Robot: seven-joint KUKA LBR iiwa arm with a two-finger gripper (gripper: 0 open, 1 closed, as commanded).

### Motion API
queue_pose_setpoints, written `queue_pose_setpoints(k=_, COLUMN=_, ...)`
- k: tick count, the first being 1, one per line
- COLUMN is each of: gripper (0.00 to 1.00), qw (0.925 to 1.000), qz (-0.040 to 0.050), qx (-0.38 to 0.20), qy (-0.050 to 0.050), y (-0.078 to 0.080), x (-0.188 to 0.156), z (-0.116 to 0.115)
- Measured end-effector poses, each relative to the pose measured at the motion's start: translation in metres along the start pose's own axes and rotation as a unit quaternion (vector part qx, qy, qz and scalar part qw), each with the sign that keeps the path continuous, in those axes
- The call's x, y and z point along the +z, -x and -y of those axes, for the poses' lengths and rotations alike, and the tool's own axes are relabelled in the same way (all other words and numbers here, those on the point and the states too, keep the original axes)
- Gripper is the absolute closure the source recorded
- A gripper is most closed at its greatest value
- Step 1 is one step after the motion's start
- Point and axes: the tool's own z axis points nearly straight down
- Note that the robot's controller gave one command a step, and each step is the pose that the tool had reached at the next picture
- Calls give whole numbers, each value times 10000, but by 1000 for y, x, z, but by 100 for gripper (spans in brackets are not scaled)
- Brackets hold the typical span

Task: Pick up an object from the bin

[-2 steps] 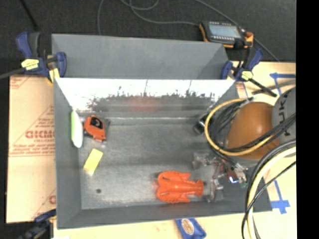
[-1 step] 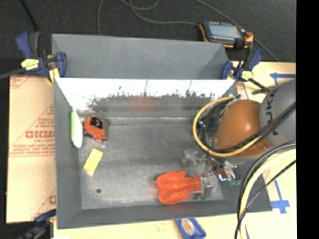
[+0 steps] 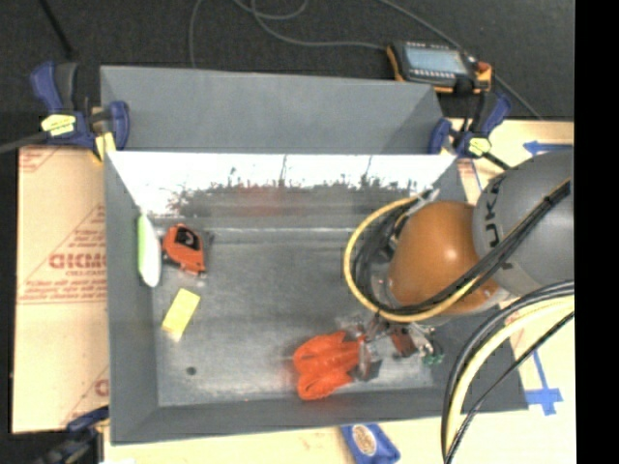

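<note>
Grey metal bin (image 3: 261, 288), floor scuffed and mostly bare. Near the front wall, right of middle: a crumpled orange thing (image 3: 324, 363), soft-looking, perhaps a glove. Gripper (image 3: 372, 351) right at its right-hand end, touching it or nearly so; open or closed, cannot tell, with the orange wrist cover (image 3: 435, 259) and looped cables (image 3: 350, 259) crowding over it.

Probable step: closing on that end and lifting. For a sound grasp, take a bunched fold rather than a loose flap, squeeze firmly, then rise straight up and watch for a trailing part dragging on the floor.

Front wall close beside the orange thing, right wall near the gripper: little room there, so no sideways sweep toward either. Open floor to the left and toward the back wall.

Well apart on the left: a yellow block (image 3: 180, 313), an orange-and-black tape measure (image 3: 184, 246), a pale long thing (image 3: 147, 251) against the left wall. None in the way.
</note>
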Motion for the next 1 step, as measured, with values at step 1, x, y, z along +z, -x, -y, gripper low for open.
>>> queue_pose_setpoints(k=1, gripper=100, qw=10000, qz=-4, qx=-5, qy=-1, y=0, x=0, z=0)
